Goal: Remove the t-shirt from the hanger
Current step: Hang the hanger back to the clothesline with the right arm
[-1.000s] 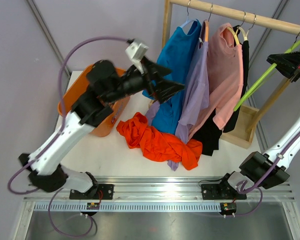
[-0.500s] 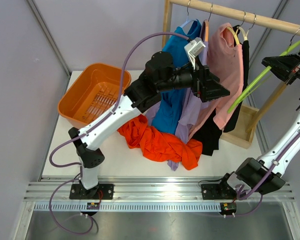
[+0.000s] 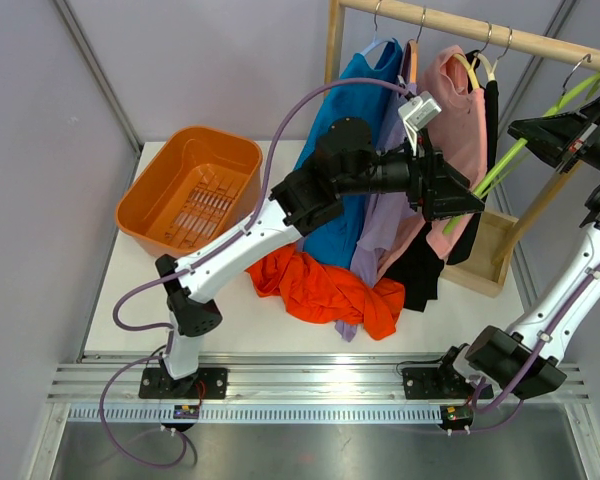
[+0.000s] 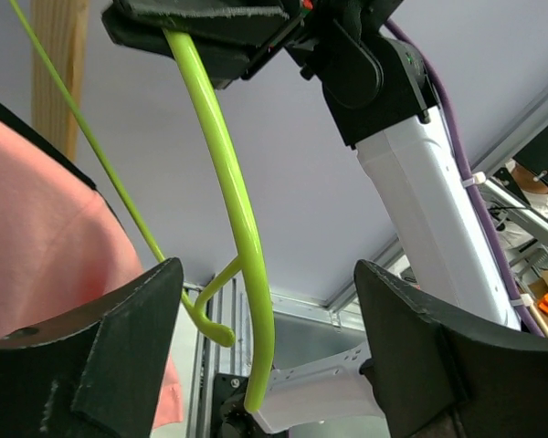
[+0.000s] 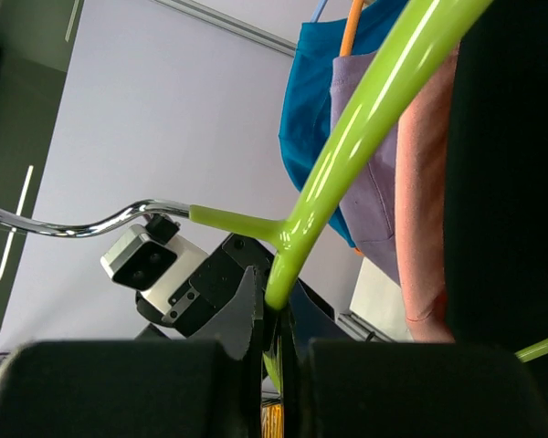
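Left end effector spread – its 2 fingers sit either side of a bare lime-green hanger, not touching it. Right end effector pressed together, pinching the hanger near its hook. Orange t-shirt lies crumpled on the worktop – below 4 hung shirts on a wooden rail.

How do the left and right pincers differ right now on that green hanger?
The right pincer is shut on the green hanger; the left pincer stands open, that hanger between its fingers, untouched. The right pincer grips near the hook; the left pincer straddles the lower end. Both are raised beside the clothes rail.
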`<state>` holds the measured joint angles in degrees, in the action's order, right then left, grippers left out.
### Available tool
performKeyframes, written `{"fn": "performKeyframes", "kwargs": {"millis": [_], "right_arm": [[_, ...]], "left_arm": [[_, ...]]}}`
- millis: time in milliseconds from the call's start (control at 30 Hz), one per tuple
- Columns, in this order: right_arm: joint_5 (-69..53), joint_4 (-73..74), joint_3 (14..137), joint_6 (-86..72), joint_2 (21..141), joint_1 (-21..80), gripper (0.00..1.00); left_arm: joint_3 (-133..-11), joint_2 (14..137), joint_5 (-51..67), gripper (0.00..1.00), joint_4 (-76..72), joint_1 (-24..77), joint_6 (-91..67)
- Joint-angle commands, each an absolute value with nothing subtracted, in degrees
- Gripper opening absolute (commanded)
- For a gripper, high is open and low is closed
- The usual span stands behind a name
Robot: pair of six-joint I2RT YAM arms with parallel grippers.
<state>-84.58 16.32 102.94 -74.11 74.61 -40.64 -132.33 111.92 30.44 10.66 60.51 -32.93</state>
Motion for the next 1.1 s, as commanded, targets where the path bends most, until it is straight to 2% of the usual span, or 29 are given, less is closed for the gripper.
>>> {"fn": "performKeyframes", "kwargs": {"millis": [0,133,233,267,367,400,533,633,767,1067], "right_arm": [[-87.5,8.1,103.7,-71.4,71.3,-39.5,0.00],[-87.5,7.7,103.3,-71.4,70.7,-38.9,0.00],[-87.5,7.9,103.2,-71.5,70.3,-38.7,0.00],[-87.4,7.8,103.1,-71.4,70.3,-38.6,0.00],[-87.5,7.9,102.7,-71.4,70.0,-38.5,0.00],[-87.5,7.9,102.6,-71.3,70.0,-38.4,0.00],[-87.5,8.1,102.0,-71.1,69.4,-38.0,0.00],[-87.5,8.1,101.4,-71.0,69.1,-37.8,0.00],[-87.5,8.1,100.3,-70.9,68.6,-37.7,0.01],[-88.0,6.8,97.6,-70.9,66.6,-37.5,0.25]], "left_arm": [[-135.0,112.4,32.4,0.75,8.6,61.5,-33.3],[-135.0,112.9,32.7,0.68,9.0,62.2,-33.4],[-135.1,113.5,32.9,0.59,9.1,62.8,-33.5],[-135.1,113.4,33.0,0.49,9.1,62.8,-33.6],[-135.1,113.5,33.0,0.34,8.2,62.9,-33.7],[-135.1,113.6,33.2,0.26,8.0,63.0,-33.9],[-135.1,113.8,34.0,0.17,5.8,63.0,-35.3],[-135.1,114.0,34.0,0.00,4.5,63.1,-35.9],[-135.1,113.8,33.5,0.00,3.6,63.5,-35.2],[-135.0,112.1,27.6,0.00,5.0,65.1,-28.7]]}}
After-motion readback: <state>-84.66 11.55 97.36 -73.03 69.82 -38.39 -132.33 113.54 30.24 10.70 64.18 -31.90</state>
